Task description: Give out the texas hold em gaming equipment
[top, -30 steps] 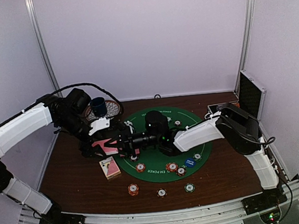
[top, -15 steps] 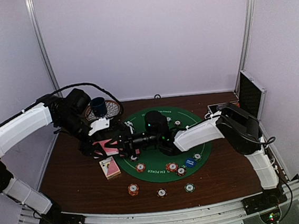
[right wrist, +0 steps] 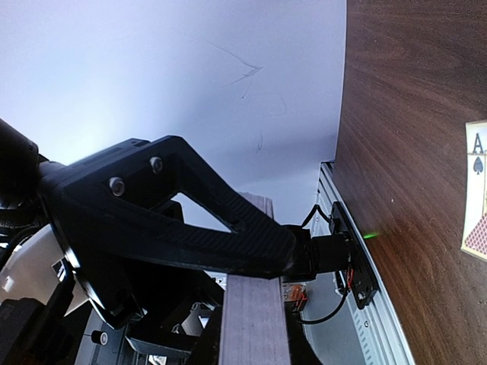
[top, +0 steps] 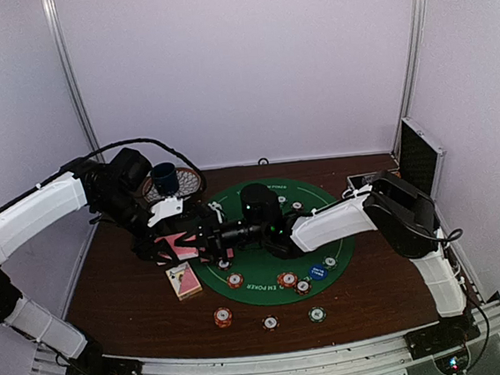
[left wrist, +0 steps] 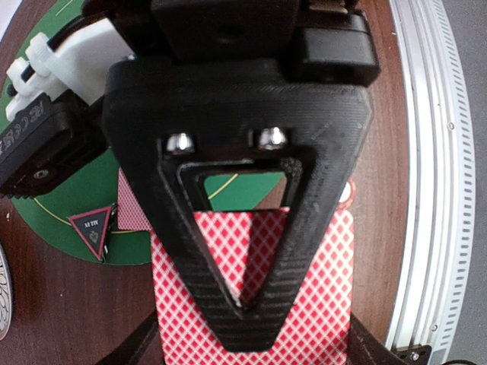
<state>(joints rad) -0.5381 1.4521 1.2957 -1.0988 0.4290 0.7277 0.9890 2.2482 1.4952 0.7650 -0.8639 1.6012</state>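
The left claw (top: pixel 179 247) is closed on a stack of pink-backed cards (left wrist: pixel 319 281). It holds them flat, backs up, just left of the green mat (top: pixel 332 259), probably so the right claw (top: pixel 209 240) can draw one off. The stack's long axis seems to run left to right, free end toward the right claw. I cannot tell how far that claw is open.

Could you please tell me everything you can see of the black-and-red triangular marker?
The black triangular marker with a red border lies flat on the round green felt mat, near its rim, one corner pointing toward the brown wooden table. Small pale lettering at its centre is unreadable. A red diamond-backed playing card shows just beside it.
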